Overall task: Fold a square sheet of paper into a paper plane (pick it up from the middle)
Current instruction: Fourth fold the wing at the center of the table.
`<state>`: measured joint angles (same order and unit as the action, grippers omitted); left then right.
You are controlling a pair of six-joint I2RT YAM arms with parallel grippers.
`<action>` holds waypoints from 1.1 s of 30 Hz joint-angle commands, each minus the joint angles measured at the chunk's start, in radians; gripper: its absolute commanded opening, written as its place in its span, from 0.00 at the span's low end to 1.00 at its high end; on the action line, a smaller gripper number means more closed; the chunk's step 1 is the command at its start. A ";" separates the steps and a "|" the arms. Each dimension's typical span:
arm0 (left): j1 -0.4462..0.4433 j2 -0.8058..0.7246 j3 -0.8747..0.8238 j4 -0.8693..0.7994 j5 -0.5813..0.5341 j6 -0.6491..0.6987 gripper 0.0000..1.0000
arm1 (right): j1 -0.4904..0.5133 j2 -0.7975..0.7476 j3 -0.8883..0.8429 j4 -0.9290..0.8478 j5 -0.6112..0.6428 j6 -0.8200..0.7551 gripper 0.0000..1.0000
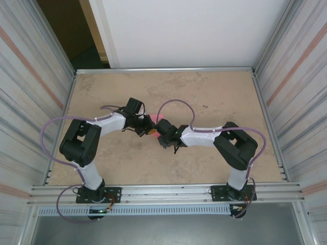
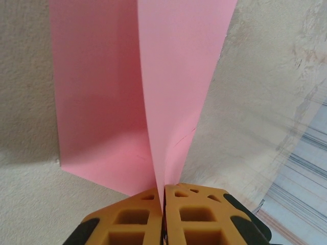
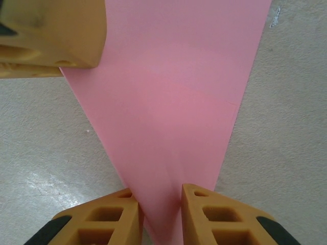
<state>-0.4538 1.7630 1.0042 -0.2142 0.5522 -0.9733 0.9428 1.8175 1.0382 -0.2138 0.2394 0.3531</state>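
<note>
The square sheet of paper [image 1: 152, 121] is pink and folded over, standing up off the table between both grippers at mid-table. In the left wrist view the paper [image 2: 173, 76] rises as a tall fold, and my left gripper [image 2: 164, 198] is shut on its lower edge, orange fingers pressed together. My left gripper [image 1: 144, 128] faces the right one. In the right wrist view the paper [image 3: 168, 92] narrows into a rounded fold running between the fingers of my right gripper [image 3: 161, 204], whose jaws stand apart on either side of it. A left fingertip [image 3: 51, 35] shows at the top left there.
The tan tabletop [image 1: 214, 97] is bordered by a metal rail [image 1: 163, 190] at the near edge and by corrugated walls [image 1: 291, 76] on both sides. Bare table surface lies all round the two grippers.
</note>
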 commanded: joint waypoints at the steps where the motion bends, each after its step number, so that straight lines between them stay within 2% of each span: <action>1: -0.003 0.016 0.028 -0.032 0.002 0.007 0.11 | 0.007 0.012 0.025 -0.023 0.034 -0.021 0.23; 9: 0.011 0.006 0.046 -0.056 0.003 0.026 0.16 | 0.007 0.009 0.016 -0.022 0.031 -0.032 0.11; 13: 0.049 -0.018 0.054 -0.071 0.004 0.049 0.25 | 0.002 0.002 0.009 -0.020 -0.005 -0.036 0.04; 16: 0.091 -0.050 0.055 -0.080 -0.001 0.066 0.33 | -0.008 -0.004 -0.002 -0.006 -0.046 -0.032 0.04; 18: 0.123 -0.077 0.046 -0.083 -0.007 0.077 0.39 | -0.018 -0.007 -0.010 0.003 -0.080 -0.024 0.02; 24: 0.191 -0.160 -0.032 -0.046 -0.015 0.079 0.42 | -0.058 -0.027 -0.038 0.034 -0.201 -0.001 0.00; 33: 0.190 -0.228 -0.199 0.124 0.018 0.032 0.43 | -0.161 -0.050 -0.103 0.128 -0.468 0.061 0.00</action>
<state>-0.2588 1.5711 0.8494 -0.1638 0.5526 -0.9237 0.8124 1.7954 0.9646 -0.1146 -0.0917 0.3668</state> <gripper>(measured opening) 0.430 0.053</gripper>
